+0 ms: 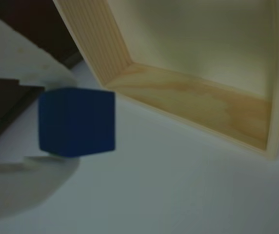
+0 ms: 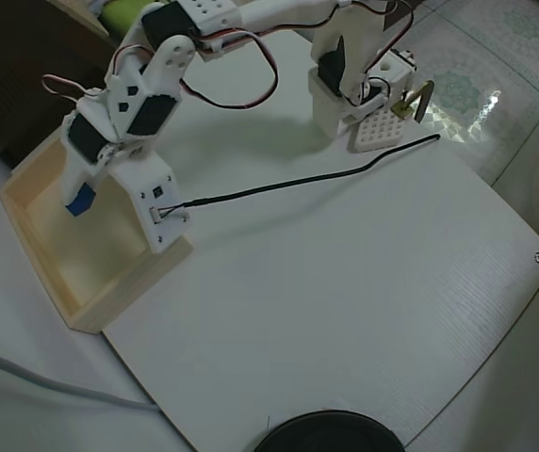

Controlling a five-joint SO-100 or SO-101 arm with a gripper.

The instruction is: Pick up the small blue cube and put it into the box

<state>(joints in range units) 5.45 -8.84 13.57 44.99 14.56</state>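
In the wrist view the small blue cube (image 1: 76, 122) fills the left foreground, blurred, clamped by the gripper (image 1: 56, 124), whose fingers are mostly cut off at the left edge. Beyond it lies the box (image 1: 193, 105), only one corner showing. In the overhead view the cube (image 2: 81, 199) hangs over the box's (image 2: 123, 292) interior, the arm (image 2: 147, 94) covering part of the far wall.

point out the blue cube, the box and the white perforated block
small blue cube (image 1: 76, 122), wrist view: middle of its facing side.
box (image 2: 123, 292), overhead view: outer face of its near wall.
white perforated block (image 2: 378, 130), overhead view: its holed top.
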